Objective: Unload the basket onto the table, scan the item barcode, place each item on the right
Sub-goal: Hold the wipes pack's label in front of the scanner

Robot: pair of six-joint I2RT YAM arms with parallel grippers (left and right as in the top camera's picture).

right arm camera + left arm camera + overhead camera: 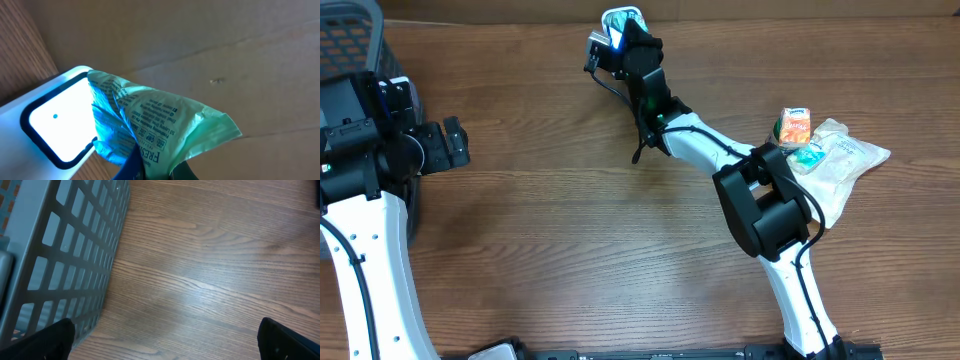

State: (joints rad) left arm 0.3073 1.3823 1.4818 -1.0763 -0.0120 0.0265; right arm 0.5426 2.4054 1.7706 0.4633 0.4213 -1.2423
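A green printed packet [160, 117] is pinched in my right gripper [160, 172], which is shut on its lower edge. The packet hangs in front of a white scanner [45, 125] whose window glows bright at the left. From overhead the right gripper [625, 40] [598, 46] is at the table's far edge, with the packet [623, 18] and the scanner beside it. My left gripper [165, 337] stands wide open over bare wood, nothing between its fingertips [47, 340]; overhead it [455, 143] sits at the left.
A grey mesh basket [65, 255] stands right beside the left gripper, seen overhead at the far left [355, 40]. At the right lie an orange carton [794, 127] and a clear bag of items [840, 160]. A cardboard wall [225, 50] backs the table.
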